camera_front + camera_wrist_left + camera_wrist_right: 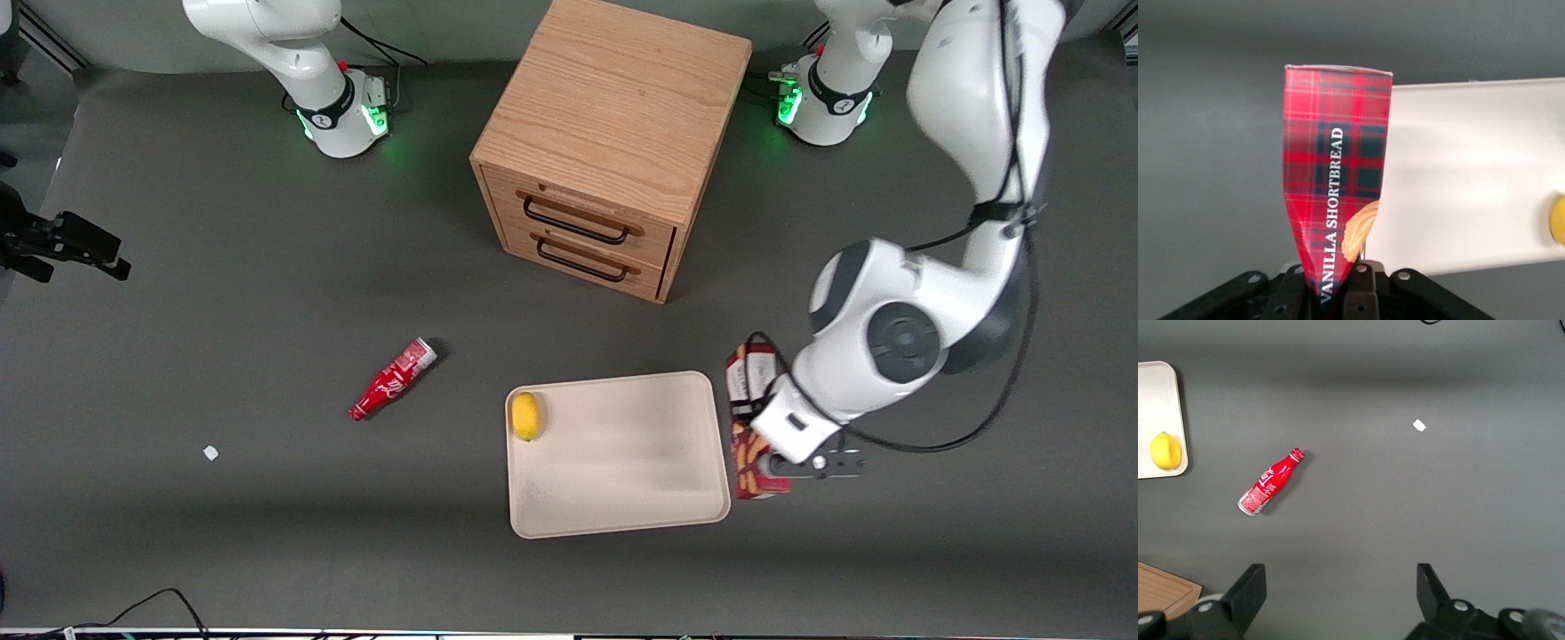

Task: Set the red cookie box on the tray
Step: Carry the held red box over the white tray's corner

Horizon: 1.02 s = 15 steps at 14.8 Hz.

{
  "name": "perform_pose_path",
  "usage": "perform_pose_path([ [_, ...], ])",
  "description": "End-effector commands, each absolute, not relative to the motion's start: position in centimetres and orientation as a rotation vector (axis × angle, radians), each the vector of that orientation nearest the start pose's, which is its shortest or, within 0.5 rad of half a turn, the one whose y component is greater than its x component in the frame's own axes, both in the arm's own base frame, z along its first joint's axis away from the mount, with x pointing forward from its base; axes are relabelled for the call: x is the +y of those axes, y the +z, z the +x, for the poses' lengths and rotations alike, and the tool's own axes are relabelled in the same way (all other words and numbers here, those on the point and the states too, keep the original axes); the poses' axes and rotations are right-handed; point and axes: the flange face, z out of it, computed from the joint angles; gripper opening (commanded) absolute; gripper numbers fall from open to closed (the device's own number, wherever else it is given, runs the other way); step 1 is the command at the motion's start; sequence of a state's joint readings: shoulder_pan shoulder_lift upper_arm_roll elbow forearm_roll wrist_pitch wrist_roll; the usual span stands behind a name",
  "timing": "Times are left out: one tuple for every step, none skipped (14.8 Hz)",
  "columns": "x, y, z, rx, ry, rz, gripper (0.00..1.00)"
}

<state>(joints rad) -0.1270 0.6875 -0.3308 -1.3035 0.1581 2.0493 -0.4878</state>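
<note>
- Red cookie box (749, 427), a tartan-sided vanilla shortbread carton, hangs clenched in the left arm's gripper (782, 465) just beside the tray's (622, 520) edge toward the working arm's end of the table; whether it touches the tabletop cannot be told.
- In the wrist view the box (1335, 173) runs lengthwise away from the gripper (1338, 293), its middle pinched between the jaws and its long side level with the tray's (1471, 173) rim.
- Pale beige and mostly bare, the tray carries only a lemon (525, 415) at its corner nearest the parked arm and the drawer cabinet (605, 142).
- Judged from this position, the carry is nearly over and the placement comes next: the box should clear the low rim, move sideways over the open middle, then lower flat before the jaws let go.
- Keeping the long axis parallel to the tray's edge should let it settle inside the rim, well apart from the lemon.
- Elsewhere on the grey table (222, 338), a small red bottle (392, 379) lies on its side toward the parked arm's end, with a white scrap (210, 452) nearer the front camera.
</note>
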Motion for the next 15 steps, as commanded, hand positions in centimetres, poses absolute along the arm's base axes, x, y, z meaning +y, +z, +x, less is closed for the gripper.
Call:
perform_pose_path([
  [-29.6,32.5,69.8,-0.147,-0.141,-3.201,0.0],
  [-30.0,31.1,69.7,-0.149,-0.124,-3.195,0.0],
  [-30.3,29.9,69.5,-0.144,-0.106,-3.191,0.0],
  [-30.3,29.0,69.4,-0.143,-0.09,-3.186,0.0],
  [-30.0,28.5,69.4,-0.152,-0.084,-3.178,0.0],
  [-30.1,27.8,69.4,-0.166,-0.068,-3.175,0.0],
  [-30.2,27.1,69.3,-0.169,-0.061,-3.175,0.0],
  [-30.4,26.7,69.4,-0.174,-0.079,-3.184,0.0],
  [-30.5,25.9,69.5,-0.198,-0.084,-3.191,0.0],
  [-30.5,25.4,69.5,-0.212,-0.085,-3.192,0.0],
  [-30.5,24.9,69.5,-0.217,-0.081,-3.193,0.0],
  [-30.5,24.8,69.5,-0.216,-0.08,-3.192,0.0],
  [-30.6,24.7,69.4,-0.213,-0.077,-3.191,0.0],
  [-30.4,24.2,69.4,-0.22,-0.07,-3.189,0.0],
  [-30.4,24.0,69.4,-0.226,-0.07,-3.184,0.0],
])
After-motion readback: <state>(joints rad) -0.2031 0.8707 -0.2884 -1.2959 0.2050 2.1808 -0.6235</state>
